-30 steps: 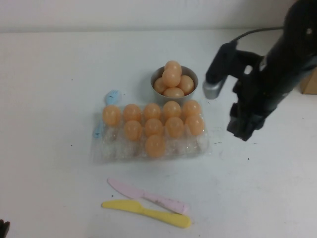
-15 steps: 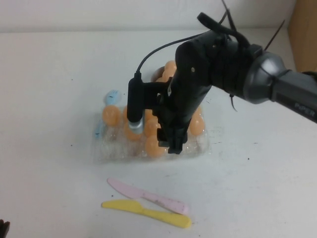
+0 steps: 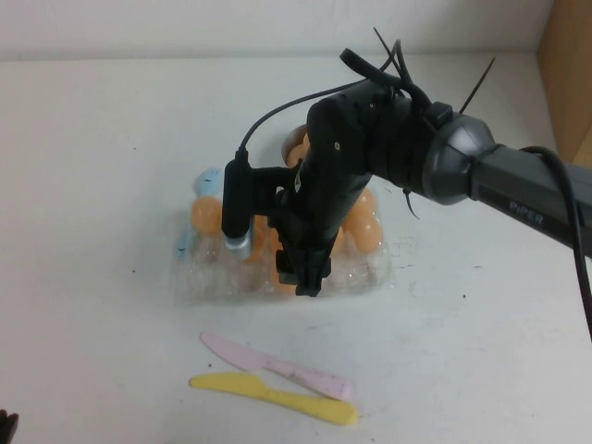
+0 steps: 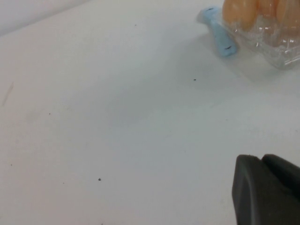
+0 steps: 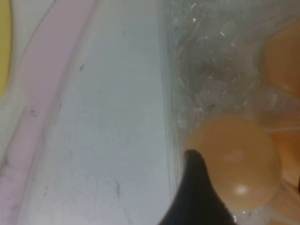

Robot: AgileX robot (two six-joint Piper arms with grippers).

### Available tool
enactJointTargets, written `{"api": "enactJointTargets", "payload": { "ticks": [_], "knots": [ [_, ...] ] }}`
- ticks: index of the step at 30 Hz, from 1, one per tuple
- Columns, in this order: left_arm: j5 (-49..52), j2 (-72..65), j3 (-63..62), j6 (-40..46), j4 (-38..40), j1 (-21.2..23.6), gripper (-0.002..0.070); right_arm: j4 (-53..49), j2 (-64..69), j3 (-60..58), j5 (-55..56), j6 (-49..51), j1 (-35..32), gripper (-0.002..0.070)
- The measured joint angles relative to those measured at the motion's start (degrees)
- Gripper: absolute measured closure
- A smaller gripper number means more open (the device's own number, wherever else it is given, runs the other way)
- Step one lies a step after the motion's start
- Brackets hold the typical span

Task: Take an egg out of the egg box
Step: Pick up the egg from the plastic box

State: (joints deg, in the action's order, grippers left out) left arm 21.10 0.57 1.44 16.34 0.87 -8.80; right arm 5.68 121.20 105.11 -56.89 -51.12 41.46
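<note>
White tabletop (image 3: 102, 139) fills my high view, with a pale wall along the 12 o'clock edge. Largest item: my right arm (image 3: 481, 176), entering from 3 o'clock and reaching to the centre, where it hangs over the egg box (image 3: 199, 277). Right gripper (image 3: 310, 277) sits low over the box's near row, at its 6 o'clock edge. In the right wrist view one dark fingertip (image 5: 194, 197) rests against the side of the egg (image 5: 234, 159) in a near-row cup, close to the box's outer rim; the other finger is out of view, so I cannot tell whether the fingers are apart or clamped. Other eggs (image 3: 205, 215) fill the far cups, mostly hidden by the arm. Grey bowl (image 3: 292, 145) at 12 o'clock of the box is nearly covered by the arm. Pink knife (image 3: 277, 367) and yellow knife (image 3: 277, 398) lie side by side at 6 o'clock, apart from the box. Blue piece (image 4: 218, 30) touches the box's 9 o'clock end. Left gripper (image 4: 267, 192) is parked off at 7 o'clock over bare table; its fingers are closed.
</note>
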Motion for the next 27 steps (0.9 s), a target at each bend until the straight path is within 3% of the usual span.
{"api": "enactJointTargets", "payload": {
  "ticks": [18, 27],
  "knots": [
    [0.00, 0.00, 0.00, 0.00, 0.00, 0.00, 0.0679, 1.71, 2.33, 0.10, 0.74, -0.23, 0.00, 0.0272],
    [0.00, 0.00, 0.00, 0.00, 0.00, 0.00, 0.0679, 1.71, 2.38, 0.23, 0.78, -0.21, 0.00, 0.0337]
  ]
}}
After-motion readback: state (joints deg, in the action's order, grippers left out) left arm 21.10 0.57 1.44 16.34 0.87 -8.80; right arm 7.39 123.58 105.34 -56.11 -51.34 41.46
